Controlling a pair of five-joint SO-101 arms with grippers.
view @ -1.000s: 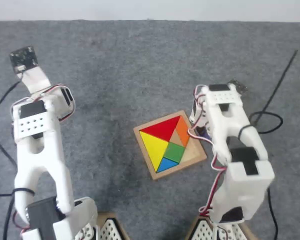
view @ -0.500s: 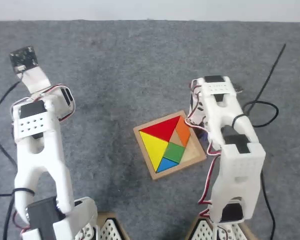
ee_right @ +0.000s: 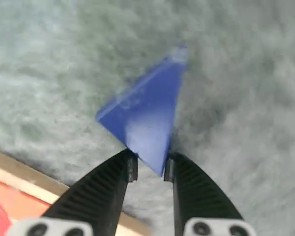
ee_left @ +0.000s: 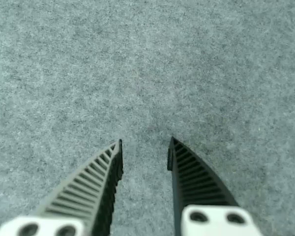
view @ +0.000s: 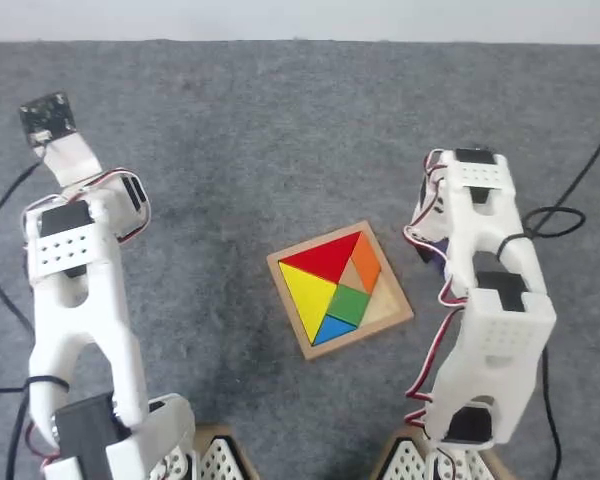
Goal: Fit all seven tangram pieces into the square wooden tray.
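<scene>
The right arm bends down just right of the square wooden tray. The right end effector is clenched on one corner of a dark blue triangular piece over the grey felt desk. The left end effector hangs released, well apart. The tray holds a red triangle, yellow triangle, orange piece, green square and light blue triangle.

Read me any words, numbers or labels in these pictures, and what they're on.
None can be read. The wooden tray and the coloured pieces in it carry no print. Faint marks on the blue triangle gripped by the right tool are too blurred to read.
</scene>
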